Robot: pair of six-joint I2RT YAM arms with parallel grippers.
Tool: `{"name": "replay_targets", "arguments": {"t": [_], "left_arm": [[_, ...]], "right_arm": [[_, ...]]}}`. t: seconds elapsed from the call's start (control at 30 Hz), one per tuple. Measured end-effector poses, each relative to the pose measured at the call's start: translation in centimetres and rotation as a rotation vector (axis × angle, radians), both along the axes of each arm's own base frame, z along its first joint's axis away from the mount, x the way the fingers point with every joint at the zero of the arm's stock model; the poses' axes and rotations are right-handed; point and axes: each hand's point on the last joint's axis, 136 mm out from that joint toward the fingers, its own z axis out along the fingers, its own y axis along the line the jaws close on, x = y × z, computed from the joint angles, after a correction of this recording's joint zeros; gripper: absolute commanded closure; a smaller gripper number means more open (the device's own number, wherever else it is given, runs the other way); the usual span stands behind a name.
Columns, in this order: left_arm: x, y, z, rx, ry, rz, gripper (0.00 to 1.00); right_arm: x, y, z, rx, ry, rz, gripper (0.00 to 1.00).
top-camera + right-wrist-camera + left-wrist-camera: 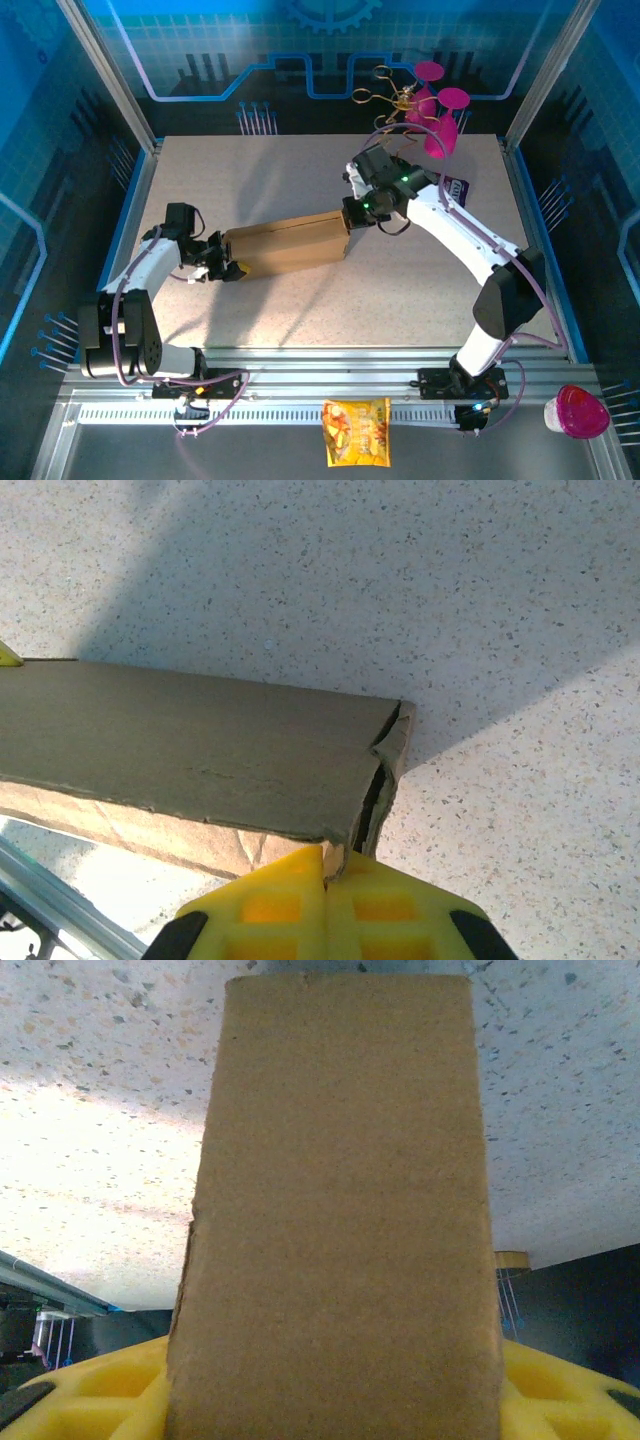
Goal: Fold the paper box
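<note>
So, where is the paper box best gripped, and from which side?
At a short end, coming in along its length: the paper box is long and narrow, so its end fits between the jaws. The left gripper and right gripper each hold one end.

Your top camera sits high above the near edge, looking down across the whole worktop (300, 310). Your left wrist camera rides very close at the left end of the paper box (340, 1220), facing right along it. Your right wrist camera hangs close over its right end, facing down onto the worktop. All three share that box.
</note>
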Motion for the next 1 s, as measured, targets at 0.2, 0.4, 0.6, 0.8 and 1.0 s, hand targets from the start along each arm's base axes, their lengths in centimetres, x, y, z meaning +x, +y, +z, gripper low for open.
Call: {"name": "replay_targets", "arguments": {"t": [0.2, 0.4, 0.6, 0.8, 1.0], "left_arm": [[0.0, 0.1, -0.2, -0.006, 0.009, 0.004, 0.74], [0.1, 0.3, -0.6, -0.011, 0.01, -0.003, 0.36], [1.2, 2.1, -0.4, 0.071, -0.061, -0.032, 0.16], [1.9, 4.4, 2.4, 0.215, -0.204, -0.087, 0.1], [1.6, 7.9, 8.0, 0.516, -0.371, -0.208, 0.38]], "right_arm": [[-0.2, 0.0, -0.5, -0.018, -0.035, -0.006, 1.0], [-0.1, -0.3, -1.2, -0.059, -0.075, 0.009, 1.0], [0.4, -0.2, -1.2, -0.083, -0.093, 0.015, 1.0], [1.2, 0.1, -1.0, -0.1, -0.092, 0.012, 1.0], [1.3, 0.2, -0.9, -0.112, -0.081, 0.019, 1.0]]}}
